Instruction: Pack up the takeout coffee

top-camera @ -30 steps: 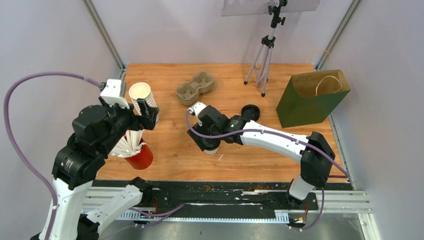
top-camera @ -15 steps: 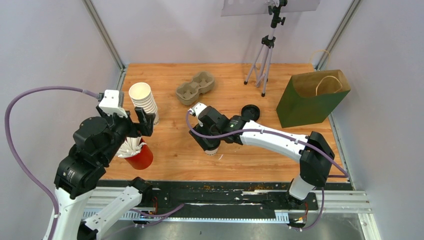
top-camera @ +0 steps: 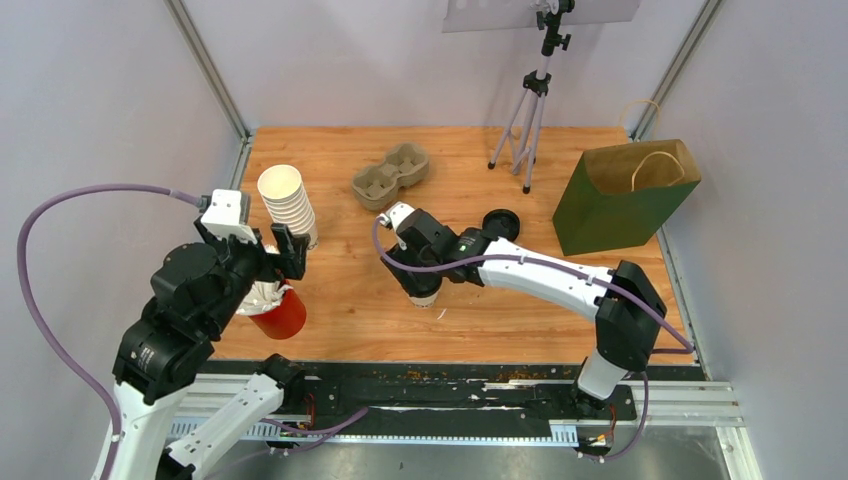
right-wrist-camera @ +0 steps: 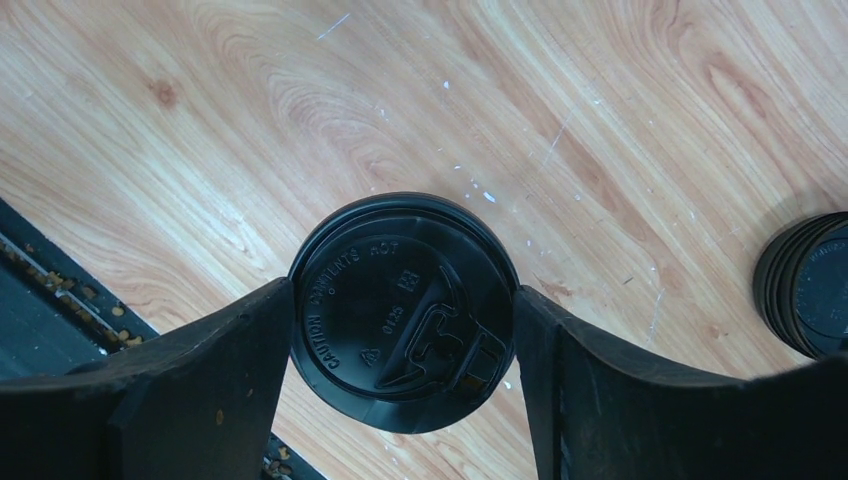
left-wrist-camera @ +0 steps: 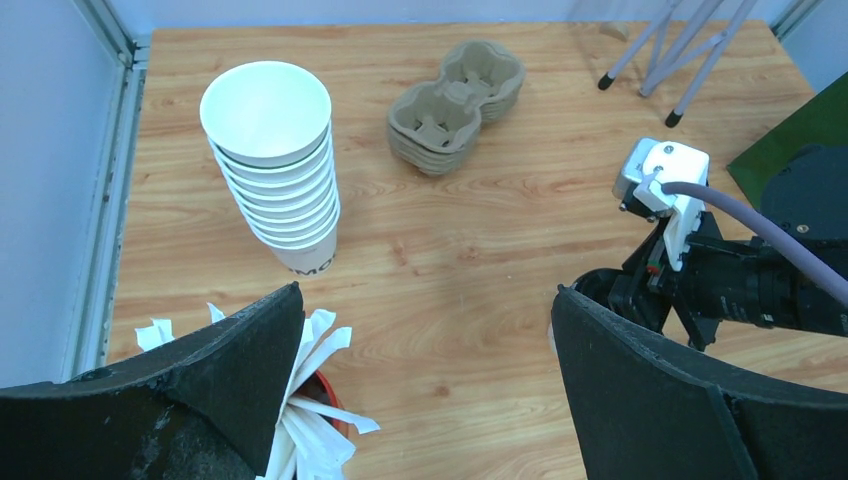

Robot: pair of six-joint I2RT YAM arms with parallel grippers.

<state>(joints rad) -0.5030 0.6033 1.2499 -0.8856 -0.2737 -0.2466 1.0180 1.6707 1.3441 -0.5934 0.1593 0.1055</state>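
Observation:
One takeout coffee cup stands near the table's middle, and the right wrist view looks straight down on its black lid [right-wrist-camera: 403, 310]. My right gripper [right-wrist-camera: 403, 300] straddles it, a finger touching the lid's rim on each side. From above, the right gripper [top-camera: 420, 282] covers the cup, so only a bit of its white base [top-camera: 427, 298] shows. My left gripper [left-wrist-camera: 428, 292] hangs open and empty over the left side of the table, above a red cup of white sticks [left-wrist-camera: 300, 400]. Above the table it sits at the left gripper [top-camera: 285, 248] position beside the cup stack.
A stack of lidless white cups [top-camera: 288, 205] stands at the left. A cardboard cup carrier [top-camera: 391, 174] lies at the back middle. A stack of black lids [top-camera: 500, 224] sits right of my right wrist. A green paper bag [top-camera: 620, 200] and a tripod [top-camera: 530, 120] stand at the right.
My right gripper's fingers have closed in onto the lidded cup. The left arm has drawn back towards its base and down, away from the white cup stack, still open.

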